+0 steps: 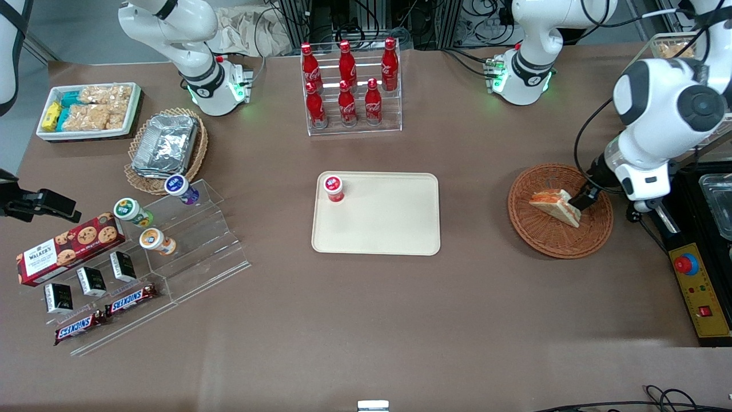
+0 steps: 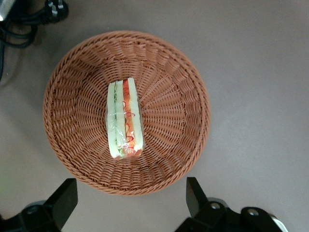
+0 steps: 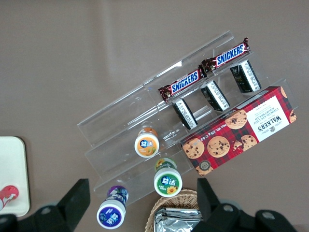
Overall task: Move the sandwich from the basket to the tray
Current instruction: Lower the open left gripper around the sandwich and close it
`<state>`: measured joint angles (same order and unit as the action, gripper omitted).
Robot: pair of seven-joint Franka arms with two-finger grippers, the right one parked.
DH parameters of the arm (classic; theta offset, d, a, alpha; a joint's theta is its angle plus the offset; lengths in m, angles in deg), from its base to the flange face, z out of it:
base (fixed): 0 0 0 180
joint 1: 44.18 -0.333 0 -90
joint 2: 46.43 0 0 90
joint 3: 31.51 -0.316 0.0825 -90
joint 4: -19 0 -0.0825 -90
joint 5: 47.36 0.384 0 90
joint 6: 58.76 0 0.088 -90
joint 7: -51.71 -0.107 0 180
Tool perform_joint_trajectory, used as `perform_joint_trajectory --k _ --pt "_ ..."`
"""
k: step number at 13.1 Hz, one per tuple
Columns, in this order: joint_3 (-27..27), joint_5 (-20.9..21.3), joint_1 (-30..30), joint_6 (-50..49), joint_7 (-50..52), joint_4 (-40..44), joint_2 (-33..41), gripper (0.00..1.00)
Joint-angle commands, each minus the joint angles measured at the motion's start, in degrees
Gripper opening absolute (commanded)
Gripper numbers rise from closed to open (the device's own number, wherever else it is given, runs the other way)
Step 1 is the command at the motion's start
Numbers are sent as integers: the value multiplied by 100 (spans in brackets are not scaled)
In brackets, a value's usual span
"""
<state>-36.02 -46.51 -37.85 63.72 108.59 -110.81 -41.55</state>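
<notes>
Above the wicker basket the gripper hung, fingers wide apart and partly cut off — one wrapped sandwich lay inside; one red-capped bottle stood on the tray.

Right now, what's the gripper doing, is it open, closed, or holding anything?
Gripper: open and empty, poised above the basket, fingers spread wide; the sandwich lies ungrasped in the basket.
</notes>
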Motion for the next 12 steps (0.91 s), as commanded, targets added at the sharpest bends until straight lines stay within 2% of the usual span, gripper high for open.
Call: perform_joint_trajectory --k 1,7,12 --pt "21 65 9 696 445 -412 -109 100" --pt "-49 74 0 2340 447 -1344 -636 100" --pt "-251 91 0 2991 350 -1643 -944 100"
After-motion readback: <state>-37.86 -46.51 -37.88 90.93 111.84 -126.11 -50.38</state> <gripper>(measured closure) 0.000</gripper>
